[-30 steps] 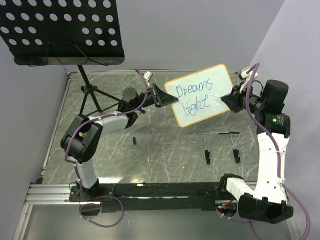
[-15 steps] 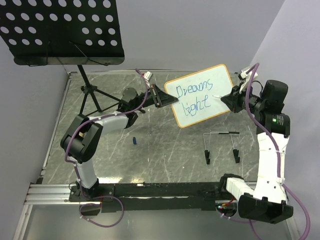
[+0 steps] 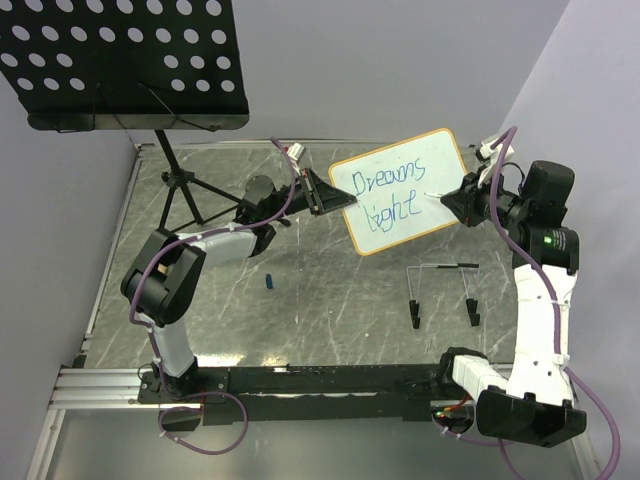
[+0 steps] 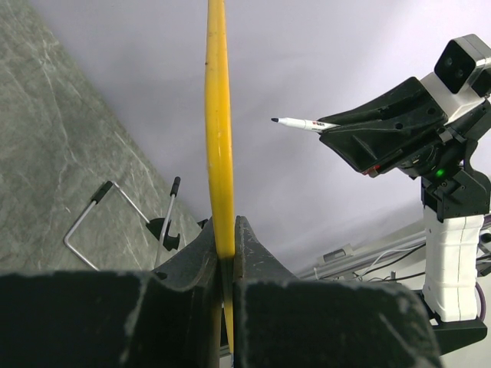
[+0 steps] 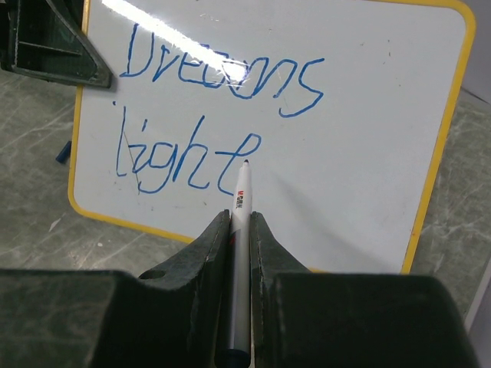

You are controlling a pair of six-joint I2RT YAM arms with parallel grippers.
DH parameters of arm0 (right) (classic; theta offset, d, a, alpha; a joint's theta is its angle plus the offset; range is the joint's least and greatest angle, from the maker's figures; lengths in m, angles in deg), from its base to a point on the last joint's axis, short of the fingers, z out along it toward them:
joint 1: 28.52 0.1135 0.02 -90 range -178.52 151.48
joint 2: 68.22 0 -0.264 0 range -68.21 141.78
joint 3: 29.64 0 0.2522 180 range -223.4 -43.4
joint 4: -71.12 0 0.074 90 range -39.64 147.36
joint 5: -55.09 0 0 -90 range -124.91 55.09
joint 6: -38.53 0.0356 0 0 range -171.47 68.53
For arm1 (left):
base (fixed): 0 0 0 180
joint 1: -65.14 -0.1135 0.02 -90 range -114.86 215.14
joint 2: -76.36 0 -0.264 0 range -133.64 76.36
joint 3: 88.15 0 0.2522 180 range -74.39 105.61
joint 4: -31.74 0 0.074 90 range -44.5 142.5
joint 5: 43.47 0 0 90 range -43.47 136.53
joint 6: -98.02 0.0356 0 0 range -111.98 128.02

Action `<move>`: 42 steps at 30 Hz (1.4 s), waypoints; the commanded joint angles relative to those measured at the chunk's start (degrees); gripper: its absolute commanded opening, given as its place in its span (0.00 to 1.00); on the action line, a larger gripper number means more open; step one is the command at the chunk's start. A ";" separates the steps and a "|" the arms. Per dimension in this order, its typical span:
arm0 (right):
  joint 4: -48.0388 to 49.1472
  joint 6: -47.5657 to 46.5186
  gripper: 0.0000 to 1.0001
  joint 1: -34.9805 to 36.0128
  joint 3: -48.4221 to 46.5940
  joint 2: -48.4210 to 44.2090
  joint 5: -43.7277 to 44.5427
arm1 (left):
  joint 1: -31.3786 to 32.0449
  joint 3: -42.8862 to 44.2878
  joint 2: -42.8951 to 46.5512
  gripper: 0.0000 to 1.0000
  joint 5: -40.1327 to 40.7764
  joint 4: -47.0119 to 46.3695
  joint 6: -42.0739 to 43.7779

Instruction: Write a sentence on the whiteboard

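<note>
Your left gripper (image 4: 228, 224) is clamped on the left edge of the small white whiteboard with a thin yellow-tan frame and rounded corners (image 3: 440, 170), holding it tilted above the grey marbled table (image 3: 300, 290), toward the far right. The blue handwritten sentence (image 5: 222, 77) reads "Dreams" on the upper line and "light" below it. Your right gripper (image 5: 240, 217) is closed around a slim white marker pen (image 5: 242, 188), its dark tip aimed at the end of "light"; the left wrist view shows that tip standing just clear of the board's face. A black perforated music stand (image 3: 130, 60) rises at far left, and a small blue cap (image 3: 270, 283) lies on the table near your left arm.
</note>
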 commanded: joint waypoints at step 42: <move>-0.35 -0.45 0.00 -0.34 -1.58 -1.30 -3.56 | -0.41 0.27 4.80 0.01 0.07 -9.32 -0.40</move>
